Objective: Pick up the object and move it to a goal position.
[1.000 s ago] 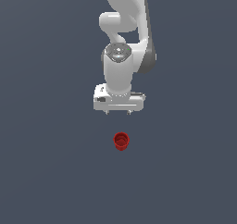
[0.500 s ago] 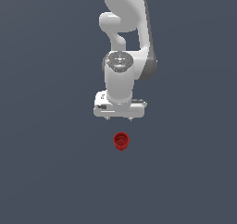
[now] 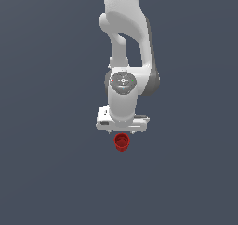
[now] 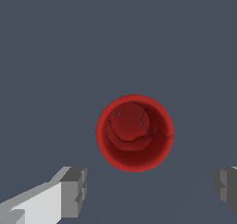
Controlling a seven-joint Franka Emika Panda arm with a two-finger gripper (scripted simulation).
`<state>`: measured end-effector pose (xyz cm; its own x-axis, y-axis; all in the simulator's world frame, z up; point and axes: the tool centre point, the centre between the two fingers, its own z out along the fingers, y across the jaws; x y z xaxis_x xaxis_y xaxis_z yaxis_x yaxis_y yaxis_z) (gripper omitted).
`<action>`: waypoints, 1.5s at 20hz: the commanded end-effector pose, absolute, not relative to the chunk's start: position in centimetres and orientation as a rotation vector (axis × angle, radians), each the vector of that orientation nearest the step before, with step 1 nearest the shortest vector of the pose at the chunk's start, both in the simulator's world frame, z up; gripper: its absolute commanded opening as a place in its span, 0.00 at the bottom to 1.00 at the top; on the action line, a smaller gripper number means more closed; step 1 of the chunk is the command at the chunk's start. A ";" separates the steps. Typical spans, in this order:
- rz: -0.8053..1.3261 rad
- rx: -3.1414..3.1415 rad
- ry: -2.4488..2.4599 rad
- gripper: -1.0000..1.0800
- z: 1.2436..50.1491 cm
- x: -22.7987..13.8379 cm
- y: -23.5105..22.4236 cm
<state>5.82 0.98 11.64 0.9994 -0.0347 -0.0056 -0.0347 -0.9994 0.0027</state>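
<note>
The object is a small red cup-like cylinder (image 3: 122,142) that stands upright on the dark grey floor with its hollow top up. In the wrist view the red cup (image 4: 134,133) is seen from straight above, large and centred between my fingers. My white gripper (image 3: 122,132) hangs just above the cup and hides none of its rim in the exterior view. The gripper (image 4: 150,190) is open; its grey fingertips (image 4: 74,190) stand wide on either side of the cup, apart from it and holding nothing.
The white arm (image 3: 125,43) rises above the gripper to the top of the exterior view. The dark grey floor (image 3: 46,173) surrounds the cup. No other objects show.
The gripper has come down toward the red cup, from well above it to just over its rim. The cup has not moved. The fingers stay open.
</note>
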 end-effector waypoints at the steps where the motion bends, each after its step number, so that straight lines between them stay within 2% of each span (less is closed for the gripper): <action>1: -0.005 3.139 -0.061 0.96 10.9 6.6 1.1; 14: -0.001 3.141 -0.070 0.96 9.4 7.7 1.3; 23: 0.000 3.141 -0.071 0.96 5.2 7.6 1.3; 29: 0.000 3.141 -0.071 0.96 4.7 7.8 1.4; 30: 0.000 3.141 -0.071 0.00 4.7 7.8 1.4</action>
<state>7.70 1.33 4.70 0.9990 -0.0452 -0.0012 -0.0452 -0.9990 0.0003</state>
